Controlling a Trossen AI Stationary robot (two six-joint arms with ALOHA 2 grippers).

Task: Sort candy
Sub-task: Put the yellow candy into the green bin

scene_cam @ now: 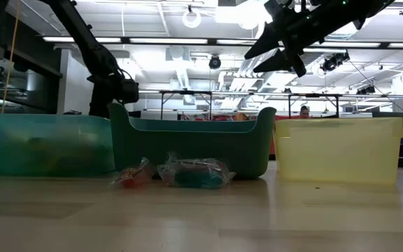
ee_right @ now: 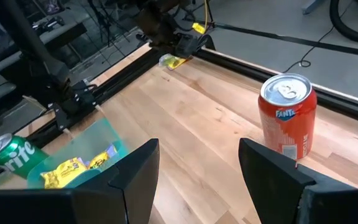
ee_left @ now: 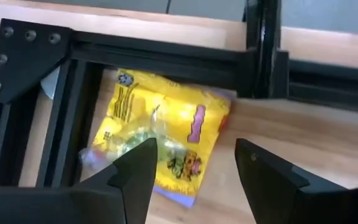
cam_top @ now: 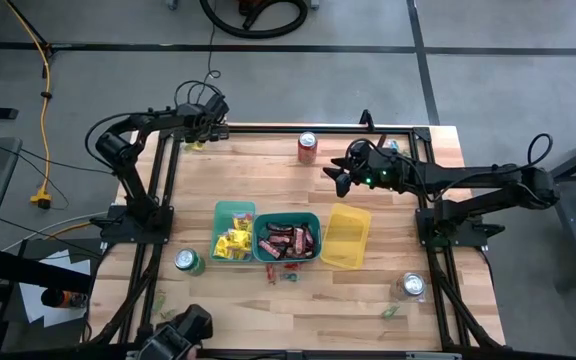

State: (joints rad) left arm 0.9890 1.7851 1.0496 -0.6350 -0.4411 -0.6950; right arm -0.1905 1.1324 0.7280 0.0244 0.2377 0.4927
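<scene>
A yellow candy packet (ee_left: 166, 130) lies flat on the wood in the table's far left corner, against the black frame rail; it also shows in the high view as the packet (cam_top: 196, 145). My left gripper (ee_left: 194, 165) hovers open over it, one finger to each side, and stands at the corner in the high view (cam_top: 206, 130). My right gripper (cam_top: 336, 172) is open in the air near the far edge, beside a red can (ee_right: 288, 115). More yellow packets fill the green bin (cam_top: 234, 212). Dark brown-red bars fill the teal bin (cam_top: 288, 218). Small clear wrappers (scene_cam: 191, 173) lie before the bins.
An open yellow bin (cam_top: 348, 237) sits right of the teal one. A green can (cam_top: 189, 262) stands near the left rail, and a silver can (cam_top: 412, 286) near the right rail. A loose sweet (cam_top: 389, 312) lies by the near edge. Black frame rails (ee_left: 166, 59) border the table.
</scene>
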